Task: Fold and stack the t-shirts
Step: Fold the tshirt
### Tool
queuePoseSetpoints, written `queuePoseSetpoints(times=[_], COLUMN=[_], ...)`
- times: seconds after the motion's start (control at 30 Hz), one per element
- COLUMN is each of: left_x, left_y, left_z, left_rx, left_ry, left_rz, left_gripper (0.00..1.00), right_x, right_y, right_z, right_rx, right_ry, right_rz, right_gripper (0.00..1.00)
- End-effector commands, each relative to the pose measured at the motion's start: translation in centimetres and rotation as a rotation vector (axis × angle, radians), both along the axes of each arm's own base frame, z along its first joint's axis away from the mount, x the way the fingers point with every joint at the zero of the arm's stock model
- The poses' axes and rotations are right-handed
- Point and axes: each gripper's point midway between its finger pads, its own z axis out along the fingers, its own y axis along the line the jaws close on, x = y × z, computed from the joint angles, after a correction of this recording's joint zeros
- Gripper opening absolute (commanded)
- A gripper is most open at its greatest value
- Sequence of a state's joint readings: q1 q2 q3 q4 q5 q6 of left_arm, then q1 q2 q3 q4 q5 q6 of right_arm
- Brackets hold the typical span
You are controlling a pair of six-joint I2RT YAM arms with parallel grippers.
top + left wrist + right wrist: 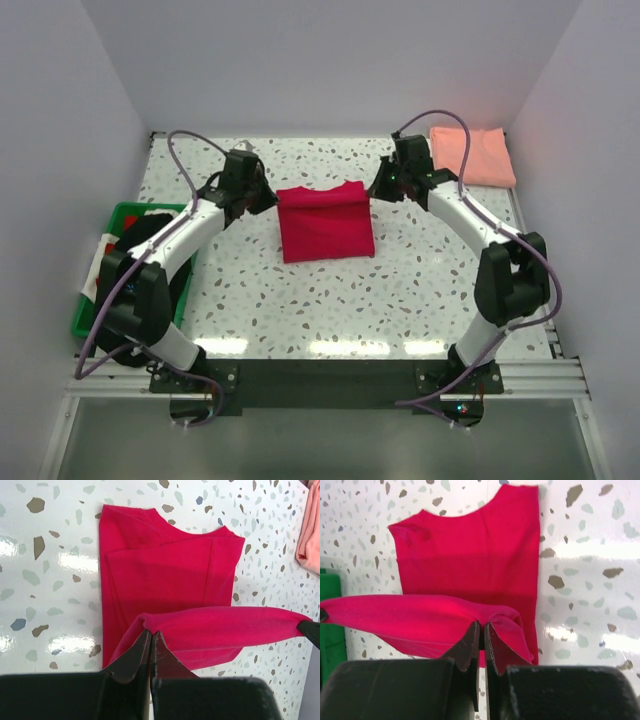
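Note:
A crimson red t-shirt (325, 222) lies partly folded in the middle of the speckled table, its far edge lifted. My left gripper (262, 196) is shut on the left far corner of that edge, and my right gripper (382, 184) is shut on the right far corner. In the left wrist view the raised red t-shirt (215, 625) stretches from my left gripper (151, 632) across to the other one. The right wrist view shows the same red t-shirt (470, 565) pinched by my right gripper (483, 626). A folded salmon pink t-shirt (472, 153) lies at the back right corner.
A green plastic crate (128, 215) with dark and white cloth in it stands at the table's left edge, under my left arm. White walls close off the back and both sides. The metal rail (320, 375) carrying both arm bases runs along the near edge.

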State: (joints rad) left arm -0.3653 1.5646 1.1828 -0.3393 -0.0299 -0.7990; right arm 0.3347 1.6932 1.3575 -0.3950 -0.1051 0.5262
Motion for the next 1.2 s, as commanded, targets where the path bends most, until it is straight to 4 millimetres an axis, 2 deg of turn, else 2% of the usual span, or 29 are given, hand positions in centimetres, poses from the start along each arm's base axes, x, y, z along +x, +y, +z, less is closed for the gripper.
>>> queuePoseSetpoints(times=[0.0,0.03,0.07,0.1,0.13,0.17,0.2,0.23,0.37,0.4,0.47,0.5,0.57,0.6,0.67,0.7,0.73,0.77,0.8,0.83,0.87,0.9,0.93,0.97,1.0,1.03,1.07,1.13,1.17], left_x=[2.9,3.3,3.7,4.2,4.8,5.2,5.8,6.4,7.8,8.2,8.8,9.1,10.0,10.4,11.6,12.0,12.6,13.3,13.7,14.5,15.2,15.7,16.9,17.4,17.9,18.7,18.8,19.0,18.6], left_y=[0.6,0.4,0.5,0.4,0.3,0.4,0.2,0.2,0.5,0.6,0.8,1.0,1.1,1.3,1.7,1.7,2.1,2.2,2.4,2.7,2.8,3.0,3.5,3.8,4.2,5.1,5.5,6.4,6.5], left_z=[2.2,1.5,1.4,1.7,1.1,1.0,1.6,0.8,-0.1,-0.1,-1.0,-1.6,-1.6,-2.6,-2.6,-3.9,-4.2,-4.1,-5.3,-5.1,-4.9,-5.9,-5.3,-5.2,-5.5,-4.5,-4.3,-2.4,-2.3], left_rx=[-0.013,-0.02,-0.029,-0.033,-0.033,-0.041,-0.043,-0.04,-0.043,-0.046,-0.046,-0.043,-0.054,-0.051,-0.06,-0.062,-0.072,-0.079,-0.081,-0.097,-0.104,-0.107,-0.133,-0.146,-0.153,-0.175,-0.181,-0.179,-0.17], left_ry=[-0.081,-0.064,-0.06,-0.07,-0.062,-0.057,-0.073,-0.059,-0.042,-0.043,-0.032,-0.023,-0.034,-0.018,-0.026,-0.005,-0.006,-0.015,0.001,-0.021,-0.04,-0.035,-0.083,-0.104,-0.112,-0.163,-0.177,-0.231,-0.235], left_rz=[-0.003,-0.015,-0.016,-0.023,-0.031,-0.035,-0.047,-0.05,-0.043,-0.038,-0.03,-0.026,-0.022,-0.018,-0.012,-0.012,-0.01,-0.003,0.0,-0.001,0.0,0.003,-0.004,-0.006,0.0,0.0,0.001,0.006,0.004], left_gripper=[0.0,0.0,0.0,0.0,0.0,0.0,0.0,0.0,0.0,0.0,0.0,0.0,0.0,0.0,0.0,0.0,0.0,0.0,0.0,0.0,0.0,0.0,0.03,0.23,0.31,0.38,0.49,0.57,0.57], right_x=[3.3,4.0,4.6,4.9,5.4,5.9,6.2,6.7,8.1,8.5,9.3,9.6,10.5,11.2,11.9,12.6,13.1,13.6,14.5,15.1,15.8,17.0,17.8,18.2,19.2,19.4,19.6,19.3,19.3], right_y=[0.5,0.7,0.6,0.7,0.9,0.8,0.8,0.8,0.6,0.5,0.5,0.6,0.7,0.9,1.2,1.4,1.3,1.4,1.6,1.7,1.7,2.1,2.0,2.0,2.2,2.2,1.8,1.1,0.9], right_z=[2.5,2.9,2.0,1.7,2.0,1.1,1.0,1.3,0.1,-0.8,-0.8,-1.9,-2.0,-1.6,-3.1,-2.4,-3.7,-3.8,-3.2,-3.2,-5.0,-3.8,-3.9,-5.8,-4.3,-4.4,-3.8,-3.3,-1.1], right_rx=[0.052,0.062,0.058,0.063,0.069,0.062,0.06,0.061,0.049,0.046,0.047,0.047,0.062,0.071,0.078,0.087,0.085,0.09,0.103,0.109,0.106,0.126,0.137,0.138,0.15,0.156,0.153,0.129,0.128], right_ry=[-0.084,-0.093,-0.072,-0.066,-0.073,-0.057,-0.057,-0.063,-0.05,-0.033,-0.041,-0.024,-0.027,-0.041,-0.016,-0.037,-0.019,-0.026,-0.048,-0.056,-0.035,-0.074,-0.085,-0.055,-0.092,-0.09,-0.1,-0.117,-0.168], right_rz=[0.021,0.02,0.017,0.02,0.024,0.017,0.016,0.012,0.009,0.007,0.007,0.007,0.011,0.013,0.02,0.024,0.023,0.021,0.029,0.032,0.031,0.043,0.05,0.052,0.057,0.064,0.063,0.042,0.041], right_gripper=[0.0,0.0,0.0,0.0,0.0,0.0,0.0,0.0,0.0,0.0,0.0,0.0,0.0,0.0,0.0,0.0,0.0,0.0,0.0,0.0,0.03,0.13,0.2,0.25,0.39,0.45,0.51,0.69,0.7])
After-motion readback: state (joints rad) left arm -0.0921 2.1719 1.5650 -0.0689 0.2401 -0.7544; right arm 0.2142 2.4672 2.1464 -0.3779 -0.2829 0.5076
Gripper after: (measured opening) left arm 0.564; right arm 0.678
